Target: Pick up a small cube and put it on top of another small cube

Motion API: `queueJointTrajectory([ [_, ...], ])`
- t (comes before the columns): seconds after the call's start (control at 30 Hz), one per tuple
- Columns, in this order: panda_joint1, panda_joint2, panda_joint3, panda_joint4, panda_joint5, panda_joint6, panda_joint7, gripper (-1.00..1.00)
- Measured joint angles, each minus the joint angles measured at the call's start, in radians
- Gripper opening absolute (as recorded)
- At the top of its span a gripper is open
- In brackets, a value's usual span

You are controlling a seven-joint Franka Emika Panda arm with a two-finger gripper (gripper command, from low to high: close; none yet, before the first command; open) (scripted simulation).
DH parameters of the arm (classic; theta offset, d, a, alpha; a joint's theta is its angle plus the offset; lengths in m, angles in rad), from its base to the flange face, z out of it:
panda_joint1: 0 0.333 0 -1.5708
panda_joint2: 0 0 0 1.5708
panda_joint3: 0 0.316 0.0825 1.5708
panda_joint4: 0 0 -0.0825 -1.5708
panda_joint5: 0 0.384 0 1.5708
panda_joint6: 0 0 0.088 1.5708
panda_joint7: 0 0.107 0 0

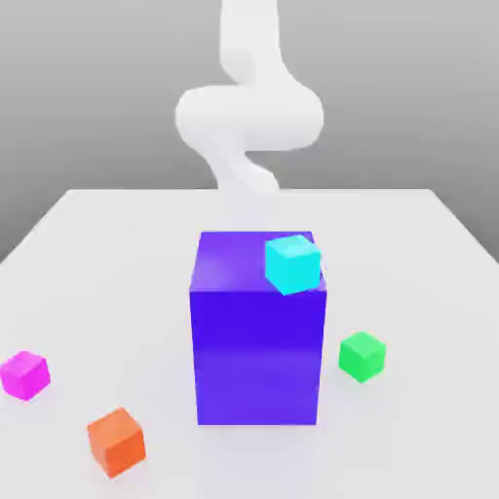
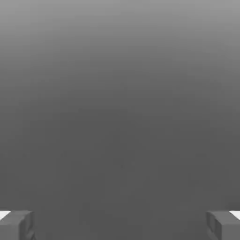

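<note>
Magenta cube [image 1: 24, 374] is seen at the lower left of the exterior view, resting on the white table [image 1: 107, 253], well apart from everything except the orange cube [image 1: 116, 441], which lies near it toward the bottom edge. The green cube [image 1: 363, 356], the target, sits at the right of centre, just beside the big blue-purple block [image 1: 257, 331] but apart from it. A cyan cube [image 1: 292, 263] is perched on the block's top, tilted over its right edge. The white arm [image 1: 249, 117] is seen at the upper centre, behind the block, far from both task cubes.

In the hand view, the two fingertips [image 2: 16, 225] are shown at the lower corners with plain grey between them; the gripper [image 2: 120, 226] is spread wide and nothing is held.

The step in hand is judged to be the approach to the magenta cube. It would be done well if the hand were carried high and lowered squarely over the cube's flat faces. The tall block stands between the pick-up and the target, so the carry should be lifted well over or routed around it, and the cyan cube should not be knocked. The orange cube should be left clear of the fingers.
</note>
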Motion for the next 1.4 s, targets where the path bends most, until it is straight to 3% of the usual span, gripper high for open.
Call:
queueJointTrajectory([
  [0.3, -0.266, 0.303, 0.014, -0.073, -0.083, 0.133, 0.407, 0.0],
  [0.6, -0.458, 0.597, -0.051, -0.145, -0.123, 0.264, 0.776, 0.0],
  [0.77, -0.569, 0.758, -0.099, -0.187, -0.071, 0.342, 0.929, 0.0],
  [0.9, -0.622, 0.885, -0.116, -0.22, 0.033, 0.403, 1.005, 0.0],
  [1.1, -0.677, 1.097, -0.076, -0.196, 0.119, 0.558, 0.992, 0.0],
  [1.13, -0.68, 1.118, -0.071, -0.192, 0.122, 0.575, 0.989, -1.0],
  [1.4, -0.678, 1.091, -0.075, -0.198, 0.117, 0.556, 0.994, -1.0],
])
